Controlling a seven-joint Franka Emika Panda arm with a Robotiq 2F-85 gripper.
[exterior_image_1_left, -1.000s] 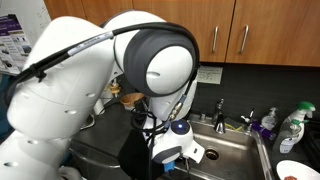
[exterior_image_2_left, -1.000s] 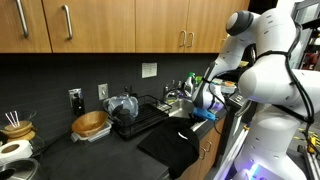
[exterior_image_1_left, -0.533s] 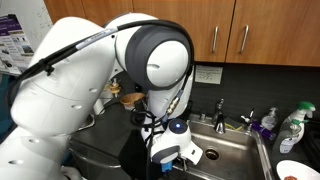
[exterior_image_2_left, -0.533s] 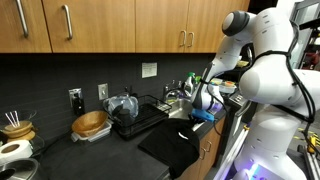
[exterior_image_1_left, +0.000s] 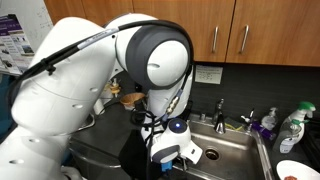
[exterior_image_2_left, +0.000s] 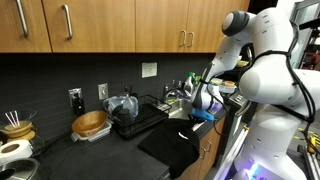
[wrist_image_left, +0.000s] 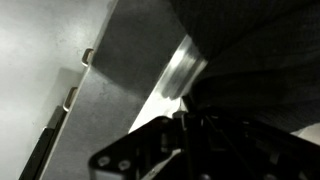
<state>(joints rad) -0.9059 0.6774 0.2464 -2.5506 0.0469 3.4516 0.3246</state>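
Found hanging low at the rim of the stainless steel sink, with the Robotiq gripper pressed together on the black cloth, apparently laid over the counter edge to catch drips.

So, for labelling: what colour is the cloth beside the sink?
Black cloth, clearest in an exterior view.

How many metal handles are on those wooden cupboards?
6 in an exterior view: far-left handle, next handle, a close pair by the arm, and two on the lower doors; others may be hidden.
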